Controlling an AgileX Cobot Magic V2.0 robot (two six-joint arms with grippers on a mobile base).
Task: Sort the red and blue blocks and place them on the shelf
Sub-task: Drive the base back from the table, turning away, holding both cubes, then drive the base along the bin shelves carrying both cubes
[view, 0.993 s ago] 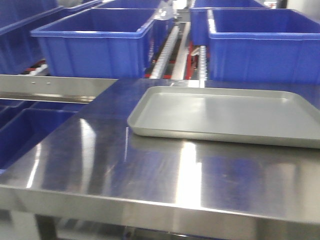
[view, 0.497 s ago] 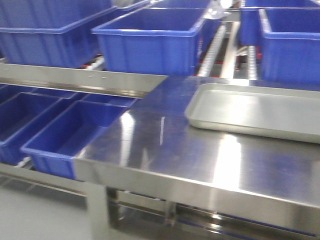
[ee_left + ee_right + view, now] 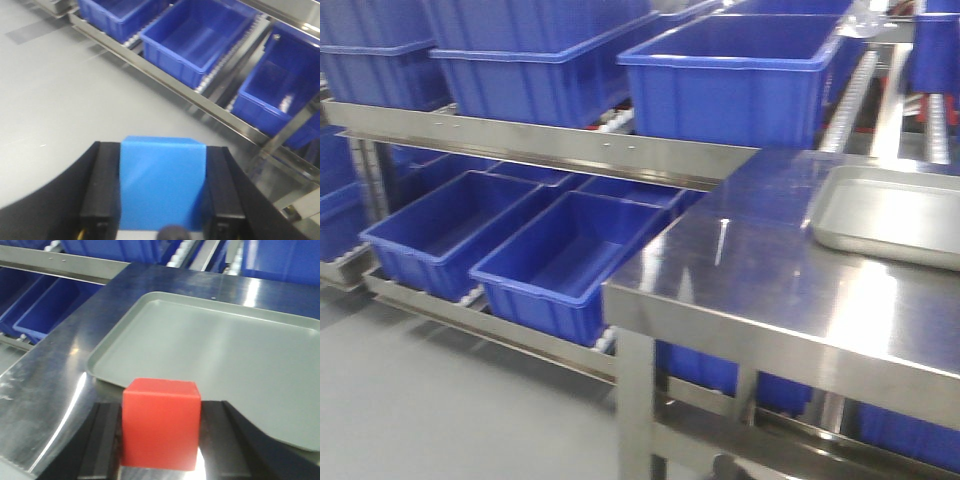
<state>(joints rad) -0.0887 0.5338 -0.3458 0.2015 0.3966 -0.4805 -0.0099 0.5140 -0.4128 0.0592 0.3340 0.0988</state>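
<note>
The left gripper (image 3: pixel 161 150) is closed on the bright blue matte cube (image 3: pixel 162 185) above the grey floor (image 3: pixel 60 100). Large blue plastic bins (image 3: pixel 200 35) sit at 1 o'clock on the stainless-steel rack (image 3: pixel 550 145). The right gripper (image 3: pixel 161 410) clamps the bright red matte cube (image 3: pixel 161 422) over the steel table (image 3: pixel 60 375). The shallow grey tray (image 3: pixel 220 350) lies at 3 o'clock.

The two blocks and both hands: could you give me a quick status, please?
Left hand shut on blue block. Right hand shut on red block. Neither on shelf yet. No obstruction visible.
</note>
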